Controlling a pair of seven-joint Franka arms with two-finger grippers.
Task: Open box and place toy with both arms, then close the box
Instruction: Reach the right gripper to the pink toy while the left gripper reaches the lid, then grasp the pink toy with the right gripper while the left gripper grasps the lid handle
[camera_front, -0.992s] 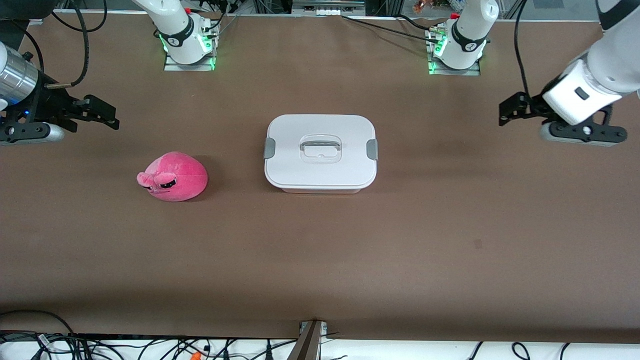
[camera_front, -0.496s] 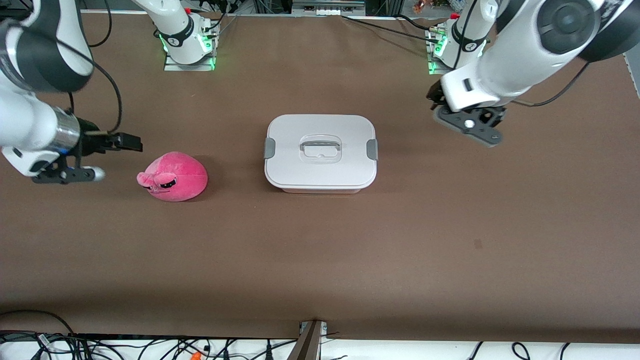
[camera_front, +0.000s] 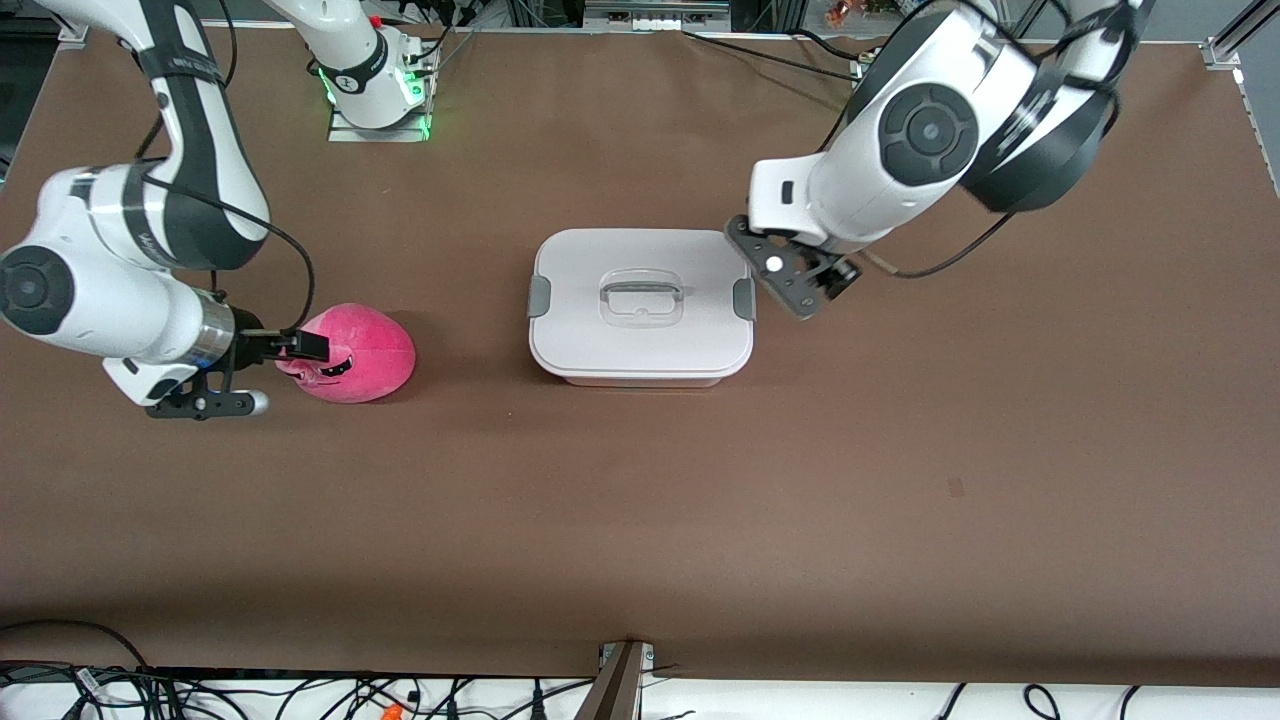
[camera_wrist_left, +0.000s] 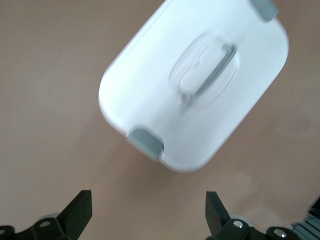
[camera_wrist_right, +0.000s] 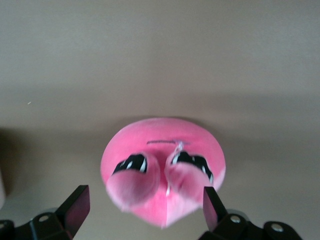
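Box mid-table, lid on, clips latched. Left gripper spread, empty, over table just beside box's near clip. Right gripper spread, empty, well above toy's face end; toy lies apart from box. Advice: centre jaws on clip before prying; grasp toy's body, not ears.

The box sat mid-table, white lid on, grey clips at both ends; the toy, a hot-pink plush, lay toward the right arm's end, well apart.
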